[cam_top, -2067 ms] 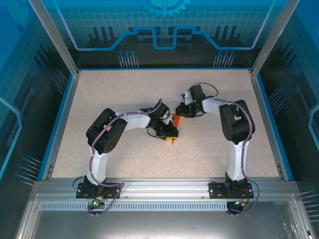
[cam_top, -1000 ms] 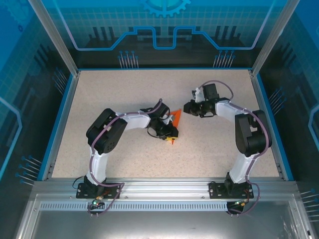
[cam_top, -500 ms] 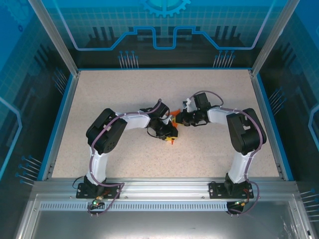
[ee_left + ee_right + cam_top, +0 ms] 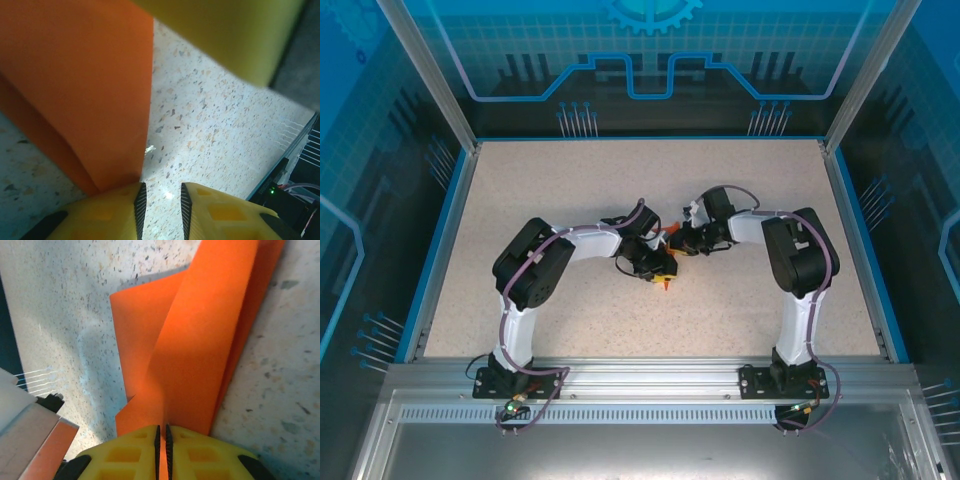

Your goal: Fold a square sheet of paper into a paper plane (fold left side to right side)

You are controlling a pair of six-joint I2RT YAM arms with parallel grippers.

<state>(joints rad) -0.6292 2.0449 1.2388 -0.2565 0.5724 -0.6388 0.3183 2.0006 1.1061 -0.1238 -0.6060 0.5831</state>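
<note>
Counting one folded orange sheet [image 4: 200,350] and my two grippers, all sitting mid-counter [image 4: 570,190]. My right gripper [image 4: 161,432] is pressing down on the sheet, jaws nearly together. My left gripper [image 4: 161,194] is showing a narrow gap over bare counter, with the sheet's edge lying beside one finger. From above, my grippers are hiding most of the sheet.

Left arm [image 4: 535,262] and right arm [image 4: 798,250]: white link shells, bulky black joint housings. Lilac cables [image 4: 582,232] run exposed along each arm and loop loose at the black base plates [image 4: 498,377]. Jaws: yellow moulded plastic with recessed pockets; black ribbed pads [image 4: 140,202] on inner faces.
</note>
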